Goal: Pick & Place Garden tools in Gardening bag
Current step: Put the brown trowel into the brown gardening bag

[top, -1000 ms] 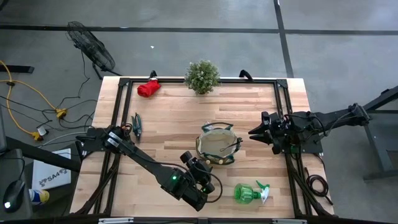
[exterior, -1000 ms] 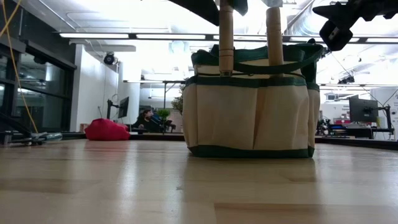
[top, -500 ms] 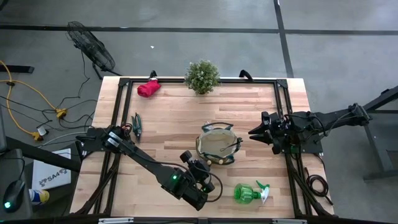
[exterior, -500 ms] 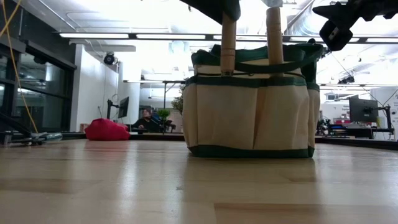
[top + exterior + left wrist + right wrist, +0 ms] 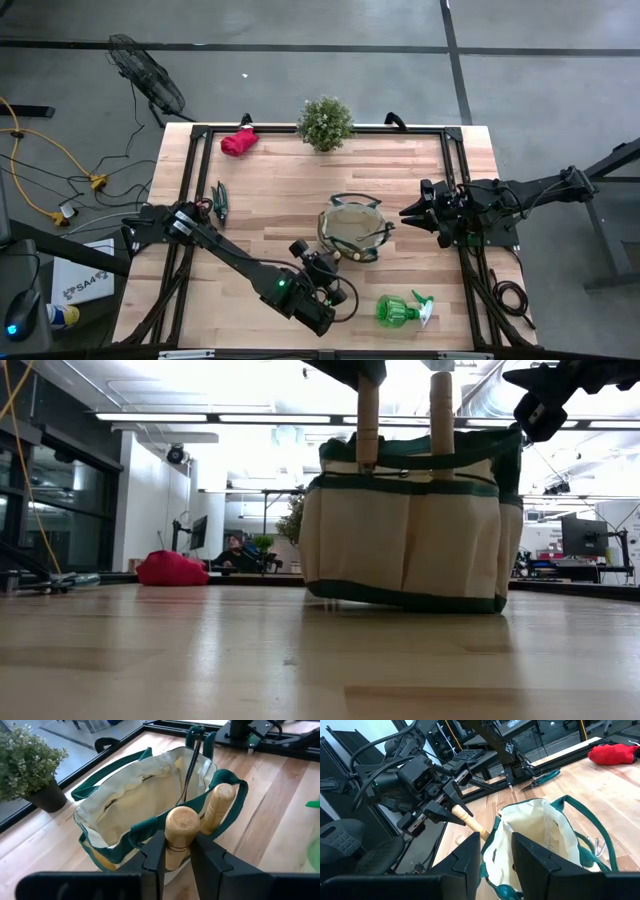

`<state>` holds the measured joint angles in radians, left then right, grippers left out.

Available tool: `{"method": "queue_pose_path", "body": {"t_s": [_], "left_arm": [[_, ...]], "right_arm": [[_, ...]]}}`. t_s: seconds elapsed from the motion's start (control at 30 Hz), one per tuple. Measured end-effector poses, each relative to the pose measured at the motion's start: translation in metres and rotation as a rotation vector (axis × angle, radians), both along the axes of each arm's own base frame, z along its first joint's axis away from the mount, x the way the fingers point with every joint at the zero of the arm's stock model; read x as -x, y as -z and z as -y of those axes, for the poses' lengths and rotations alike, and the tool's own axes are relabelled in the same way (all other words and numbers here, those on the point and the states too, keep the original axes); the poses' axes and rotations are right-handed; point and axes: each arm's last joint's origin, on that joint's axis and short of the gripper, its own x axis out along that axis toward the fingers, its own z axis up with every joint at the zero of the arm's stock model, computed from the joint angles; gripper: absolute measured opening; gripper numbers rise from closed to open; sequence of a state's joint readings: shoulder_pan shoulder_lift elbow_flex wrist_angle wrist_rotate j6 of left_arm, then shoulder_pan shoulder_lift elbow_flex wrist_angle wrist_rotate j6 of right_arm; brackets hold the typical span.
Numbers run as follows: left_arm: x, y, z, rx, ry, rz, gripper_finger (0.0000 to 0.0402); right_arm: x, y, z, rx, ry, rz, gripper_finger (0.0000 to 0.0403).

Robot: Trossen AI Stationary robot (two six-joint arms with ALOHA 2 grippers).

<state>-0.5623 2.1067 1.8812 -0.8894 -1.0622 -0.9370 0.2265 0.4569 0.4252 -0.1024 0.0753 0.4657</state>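
Our left gripper (image 5: 176, 851) clamps a trowel (image 5: 180, 832) handle at the gardening bag (image 5: 352, 229), tilting it; our right gripper (image 5: 408, 214) waits open.

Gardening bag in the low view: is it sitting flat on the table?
No. The gardening bag is tilted, its left bottom edge lifted off the table.

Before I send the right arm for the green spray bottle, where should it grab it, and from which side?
Probably the spray bottle is best gripped across its round green body, coming straight down from above. It lies on its side on the table, near the front edge, white trigger pointing toward the right arm's side. The body looks the widest, steadiest part; the trigger looks thin and awkward. The right gripper waits beside the gardening bag.
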Motion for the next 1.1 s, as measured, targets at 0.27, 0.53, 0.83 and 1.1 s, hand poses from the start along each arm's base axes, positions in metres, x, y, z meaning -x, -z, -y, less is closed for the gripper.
{"method": "queue_pose_path", "body": {"t_s": [0.27, 0.53, 0.83, 1.1], "left_arm": [[-0.009, 0.001, -0.018, 0.069, -0.059, 0.015, 0.0067], [-0.021, 0.003, -0.043, 0.164, -0.077, -0.036, 0.0068], [-0.026, 0.004, -0.061, 0.179, -0.11, -0.071, 0.0068], [-0.026, 0.004, -0.064, 0.154, -0.121, -0.084, 0.0094]], "right_arm": [[0.0, 0.0, 0.0, 0.0, 0.0, 0.0, 0.0103], [0.0, 0.0, 0.0, 0.0, 0.0, 0.0, 0.0103], [0.0, 0.0, 0.0, 0.0, 0.0, 0.0, 0.0103], [0.0, 0.0, 0.0, 0.0, 0.0, 0.0, 0.0103]]}}
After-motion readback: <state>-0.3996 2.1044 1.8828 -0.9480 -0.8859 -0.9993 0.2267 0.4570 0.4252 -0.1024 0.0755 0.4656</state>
